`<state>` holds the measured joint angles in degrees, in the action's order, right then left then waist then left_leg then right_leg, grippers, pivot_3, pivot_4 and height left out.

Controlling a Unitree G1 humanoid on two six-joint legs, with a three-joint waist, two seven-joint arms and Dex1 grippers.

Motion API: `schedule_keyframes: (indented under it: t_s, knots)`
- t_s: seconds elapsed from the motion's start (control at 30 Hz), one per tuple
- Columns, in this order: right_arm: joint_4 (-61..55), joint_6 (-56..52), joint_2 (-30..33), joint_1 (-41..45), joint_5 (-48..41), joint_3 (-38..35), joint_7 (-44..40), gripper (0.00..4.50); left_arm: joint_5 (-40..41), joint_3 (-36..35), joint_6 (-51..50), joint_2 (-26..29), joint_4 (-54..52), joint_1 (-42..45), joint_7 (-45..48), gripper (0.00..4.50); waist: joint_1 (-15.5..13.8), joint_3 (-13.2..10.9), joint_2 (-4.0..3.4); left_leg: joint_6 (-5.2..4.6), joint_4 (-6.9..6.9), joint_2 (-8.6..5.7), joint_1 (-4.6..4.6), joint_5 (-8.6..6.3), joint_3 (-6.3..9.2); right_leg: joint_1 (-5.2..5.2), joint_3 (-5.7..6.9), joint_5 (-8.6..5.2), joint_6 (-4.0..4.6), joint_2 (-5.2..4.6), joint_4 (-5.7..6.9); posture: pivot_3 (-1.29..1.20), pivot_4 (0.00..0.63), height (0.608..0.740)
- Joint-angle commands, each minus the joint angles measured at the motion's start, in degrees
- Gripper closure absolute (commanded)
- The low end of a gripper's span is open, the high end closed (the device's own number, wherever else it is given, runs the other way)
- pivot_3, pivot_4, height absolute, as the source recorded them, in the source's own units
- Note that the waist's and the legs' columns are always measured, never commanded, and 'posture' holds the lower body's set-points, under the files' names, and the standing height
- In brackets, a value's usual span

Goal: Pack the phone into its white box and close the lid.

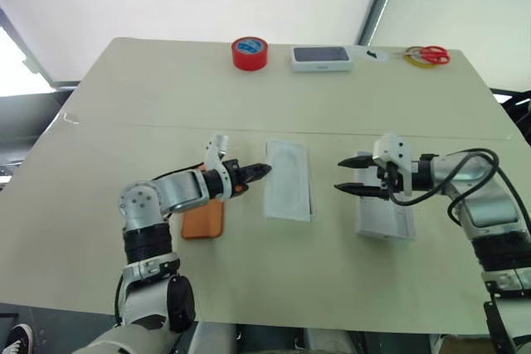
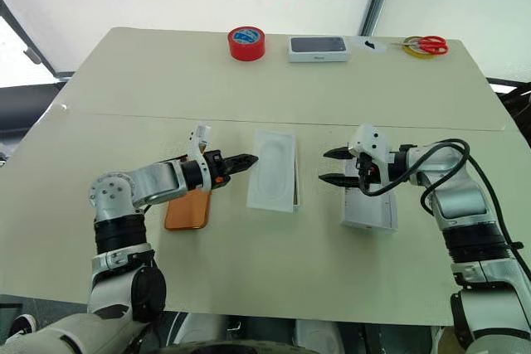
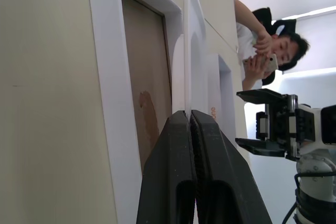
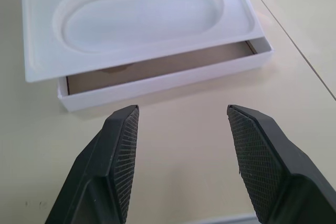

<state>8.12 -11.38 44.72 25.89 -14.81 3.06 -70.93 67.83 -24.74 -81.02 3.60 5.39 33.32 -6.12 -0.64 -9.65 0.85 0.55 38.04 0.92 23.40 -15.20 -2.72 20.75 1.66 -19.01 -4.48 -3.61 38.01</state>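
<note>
A beige surface (image 1: 166, 122) is seen from above, with two robot arms reaching in from the near edge. The left gripper (image 1: 262, 172) is held with its jaws pressed together on the left edge of a white insert (image 1: 288, 178) with a rounded recess. That insert is held askew above the white box (image 4: 173, 77); from above the box is almost wholly covered, while in the right wrist view its brown floor is glimpsed through the gap under the insert. The phone (image 1: 204, 220), orange, lies flat on the surface to the left of the box, and its far end is hidden beneath the left wrist, so its lenses cannot be made out. The right gripper (image 1: 345, 176) is held with its jaws apart, holding nothing, pointing toward the box from the right. Beneath and behind this gripper the lid (image 1: 386, 223) lies on the surface, partly covered by the arm; whether its printed face is up cannot be told from above. In the left wrist view a few orange letters are seen on the lid's edge, reading 'one'.

Along the far edge a red tape roll (image 1: 249, 53), a closed white box with a dark top (image 1: 321, 58) and red-handled scissors (image 1: 428, 55) are set out. A small mark on the closed box's side is too small to be read. A person (image 3: 262, 45) holding up a phone is seen in the left wrist view.
</note>
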Motion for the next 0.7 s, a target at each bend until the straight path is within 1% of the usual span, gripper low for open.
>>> schedule_keyframes:
  t_s: [0.03, 0.27, 0.3, 0.37, 0.43, 0.47, 0.57, 0.63, 0.7]
  knots:
    - [-1.86, 1.02, -0.11, -0.38, -1.01, -1.68, 0.60, 1.72, -1.18, 0.60, 3.15, 0.50, -1.48, 0.08, 1.38, 4.50, -0.11, 0.00, 0.00, 0.00, 0.00, 0.00, 0.00, 0.00, 0.00, -0.01, 0.00, 0.00, 0.00, 0.00, 0.00, 0.00, 0.150, 0.740]
    - [-3.36, 0.65, -1.14, -1.53, -1.13, -1.36, 1.70, 1.72, -1.80, 2.03, 3.93, 0.72, 0.29, 1.51, 1.90, 4.50, -0.07, 0.00, 0.01, 0.00, 0.01, -0.01, 0.00, 0.00, 0.00, -0.02, 0.00, 0.00, 0.00, -0.01, -0.01, 0.00, 0.150, 0.740]
    - [-3.67, 0.52, -1.23, -1.66, -1.15, -1.33, 1.88, 1.68, -1.37, 2.09, 3.77, 0.26, 0.19, 1.77, 1.73, 3.88, -0.07, 0.00, 0.01, 0.00, 0.01, -0.01, 0.00, 0.00, 0.00, -0.02, 0.00, 0.00, 0.00, -0.01, -0.02, 0.00, 0.150, 0.740]
    - [-4.68, -0.08, -1.54, -2.14, -1.45, -1.32, 2.37, 1.68, -1.20, 2.21, 3.68, -0.41, -0.35, 2.29, 0.86, 3.16, -0.11, 0.00, 0.01, 0.00, 0.01, -0.01, 0.00, 0.00, 0.01, -0.02, 0.00, 0.00, 0.00, -0.01, -0.01, 0.00, 0.150, 0.740]
    - [-5.98, -0.70, -1.87, -2.89, -1.72, -1.25, 2.99, 1.68, -1.13, 2.24, 3.40, -0.50, -1.16, 2.72, 0.35, 2.12, -0.07, -0.01, 0.01, 0.00, 0.01, -0.01, 0.00, 0.00, 0.02, -0.02, 0.01, 0.00, 0.00, -0.01, -0.02, 0.00, 0.150, 0.740]
    - [-6.51, -1.12, -2.22, -3.15, -1.93, -1.25, 3.39, 1.68, -1.03, 2.21, 3.35, -0.37, -1.79, 2.98, 0.16, 1.67, -0.04, -0.01, 0.01, 0.00, 0.01, -0.01, 0.00, 0.00, 0.01, -0.02, 0.01, 0.00, 0.00, -0.01, -0.02, 0.00, 0.150, 0.740]
    - [-7.64, -1.96, -3.43, -2.99, -2.05, -1.01, 4.66, 1.68, 0.09, 2.20, 2.23, 0.87, -4.97, 4.71, -1.09, 1.67, -0.02, -0.02, 0.03, 0.00, 0.00, 0.00, 0.00, 0.00, 0.01, -0.01, 0.01, 0.00, 0.00, 0.00, -0.01, 0.00, 0.150, 0.740]
    - [-7.83, -4.41, -4.45, -1.69, -2.68, -0.99, 5.90, 1.68, 1.01, 2.38, 1.19, 1.88, -7.08, 5.83, -1.25, 1.67, -0.01, -0.02, 0.03, 0.00, 0.00, 0.00, 0.01, 0.00, 0.02, 0.00, 0.01, 0.00, 0.00, 0.00, -0.01, 0.00, 0.150, 0.740]
    - [-7.73, -6.36, -5.88, 0.20, -3.54, -0.93, 6.82, 1.68, -1.37, 5.73, 1.15, 5.84, -11.66, 5.51, 1.59, 1.67, 0.23, -0.02, 0.03, 0.00, 0.00, 0.00, 0.01, 0.00, 0.02, 0.00, 0.00, 0.00, 0.00, 0.00, -0.01, 0.00, 0.150, 0.740]
